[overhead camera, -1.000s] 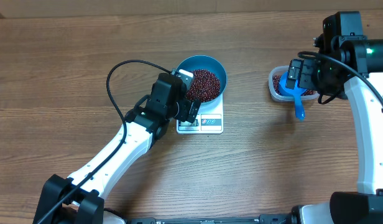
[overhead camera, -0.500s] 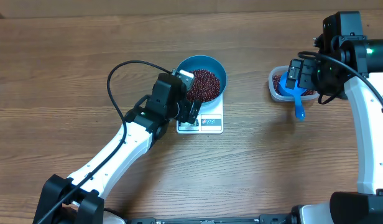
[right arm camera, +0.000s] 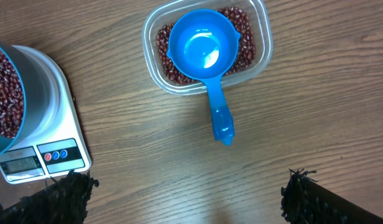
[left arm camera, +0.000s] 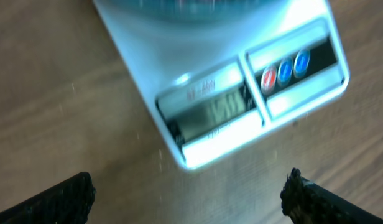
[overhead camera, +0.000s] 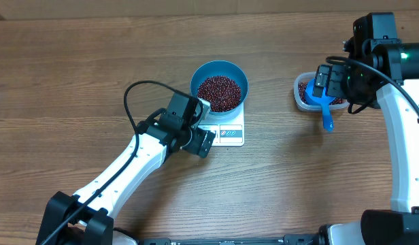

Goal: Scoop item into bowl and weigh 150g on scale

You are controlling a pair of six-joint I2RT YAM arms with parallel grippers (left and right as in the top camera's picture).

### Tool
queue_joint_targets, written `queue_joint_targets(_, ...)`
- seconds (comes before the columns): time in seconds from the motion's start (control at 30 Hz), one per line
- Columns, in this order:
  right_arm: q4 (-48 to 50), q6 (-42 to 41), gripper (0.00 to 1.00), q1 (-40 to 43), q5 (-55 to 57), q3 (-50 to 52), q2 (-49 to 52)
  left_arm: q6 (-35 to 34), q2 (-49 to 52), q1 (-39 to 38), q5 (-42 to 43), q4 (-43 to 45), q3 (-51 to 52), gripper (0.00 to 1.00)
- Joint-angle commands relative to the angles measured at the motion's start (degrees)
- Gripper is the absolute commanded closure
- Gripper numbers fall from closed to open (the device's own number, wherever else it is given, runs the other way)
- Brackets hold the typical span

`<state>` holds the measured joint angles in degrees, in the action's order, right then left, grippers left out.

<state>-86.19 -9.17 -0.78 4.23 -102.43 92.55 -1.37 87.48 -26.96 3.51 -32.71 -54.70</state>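
Your left gripper (left arm camera: 188, 185) hangs low at the front edge of the scale (overhead camera: 226, 133), jaws spread wide and nothing between them. Its camera looks straight at the display, which I take to be the reason it sits there (the digits are too blurred to read).

The bowl (overhead camera: 220, 67) stands on the scale, near the middle of the table (overhead camera: 73, 68) towards its far edge. It overhangs the platform but leaves the display strip uncovered. The beans (overhead camera: 220, 93) lie heaped in its bottom.

Your right gripper (right arm camera: 188, 186), also wide open and empty, hovers above the tub (right arm camera: 260, 37) near the right edge. The scoop (right arm camera: 204, 50) rests there cup up and empty on the remaining beans. Its handle pokes over the rim towards the front edge, handy for a regrasp.

My judgement is that you are at the weight check. A short reading calls for another scoop; too much means taking beans out. Keep the left fingers off the scale, since a nudge would spoil the number.
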Motion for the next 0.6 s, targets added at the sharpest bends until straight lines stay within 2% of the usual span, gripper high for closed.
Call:
queue_joint_targets(0.0, 0.17, 0.68, 0.0, 0.15, -0.5, -1.05, -0.11, -1.27, -2.19, -0.35, 1.2, -4.15, -0.85, 0.01)
queue_joint_targets(0.3, 0.17, 0.68, 0.0, 0.15, -0.5, -1.05, -0.11, -2.1, -4.33, -0.87, 1.22, -7.41, -0.76, 0.01)
queue_joint_targets(0.57, 0.17, 0.68, 0.0, 0.15, -0.5, -1.05, -0.11, -3.26, -5.29, -3.26, 1.2, -3.85, 2.64, 0.0)
